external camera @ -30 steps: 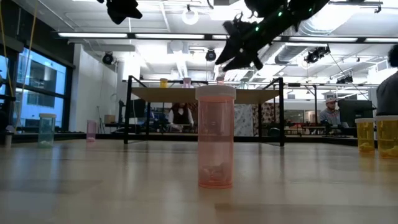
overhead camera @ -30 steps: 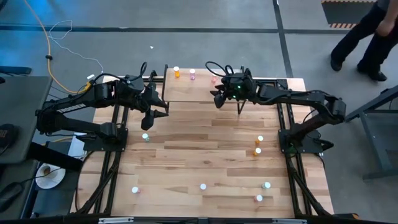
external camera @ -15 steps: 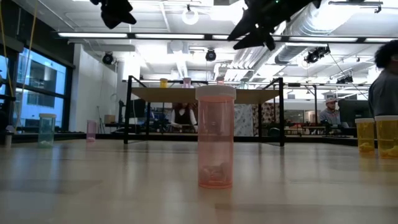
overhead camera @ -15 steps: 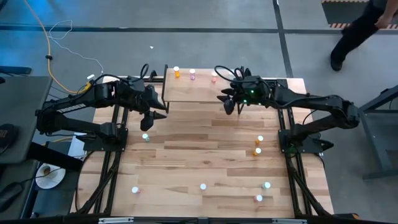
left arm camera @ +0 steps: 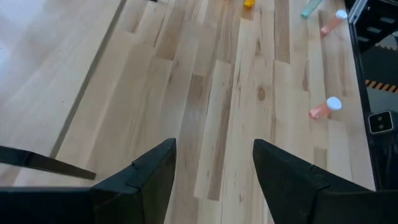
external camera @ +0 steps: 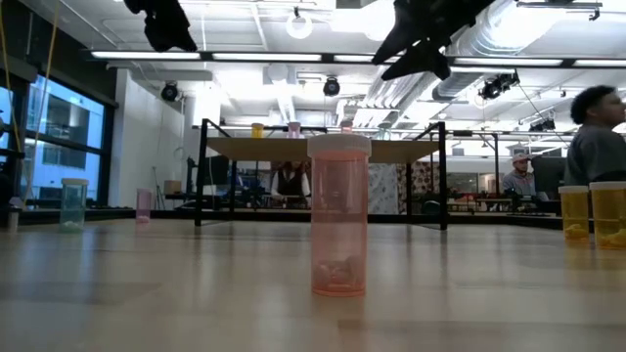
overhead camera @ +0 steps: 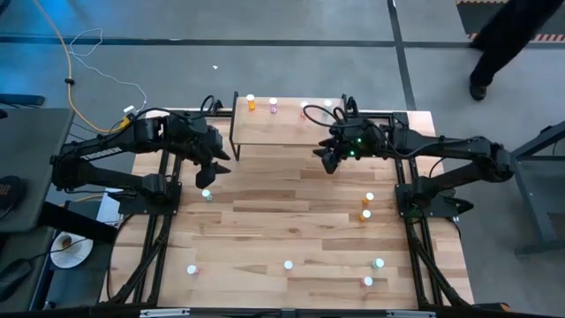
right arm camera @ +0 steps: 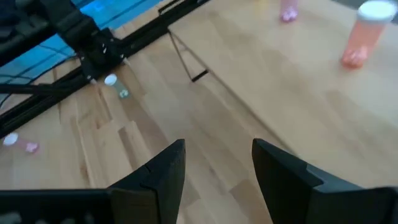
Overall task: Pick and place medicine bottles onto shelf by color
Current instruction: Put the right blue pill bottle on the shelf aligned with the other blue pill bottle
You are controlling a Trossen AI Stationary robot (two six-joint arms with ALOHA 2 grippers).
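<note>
The shelf (overhead camera: pixel 269 128) stands at the table's far edge with an orange bottle (overhead camera: pixel 252 102), two pink ones (overhead camera: pixel 273 107) (overhead camera: pixel 305 110) and a teal one on top. Other medicine bottles stand on the table: a teal one (overhead camera: pixel 207 194), two orange ones (overhead camera: pixel 369 199) (overhead camera: pixel 365 214) and several along the near edge, among them a pink one (external camera: pixel 338 215). My left gripper (overhead camera: pixel 207 174) hangs open above the table just off the shelf's left corner, over the teal bottle. My right gripper (overhead camera: pixel 327 164) hangs open off the shelf's right front corner. Both wrist views show nothing between the fingers.
Black frame rails (overhead camera: pixel 163 221) (overhead camera: pixel 415 230) run along both sides of the table. The shelf's thin black legs (external camera: pixel 202 171) (external camera: pixel 442 174) stand at its corners. The middle of the tabletop (overhead camera: pixel 291 212) is bare wood. A person (external camera: pixel 595 137) shows beyond the table.
My right gripper has drawn back from the shelf's front edge toward the table's right and near side, rising a little, open all the while. My left gripper has tipped further downward where it hangs.
</note>
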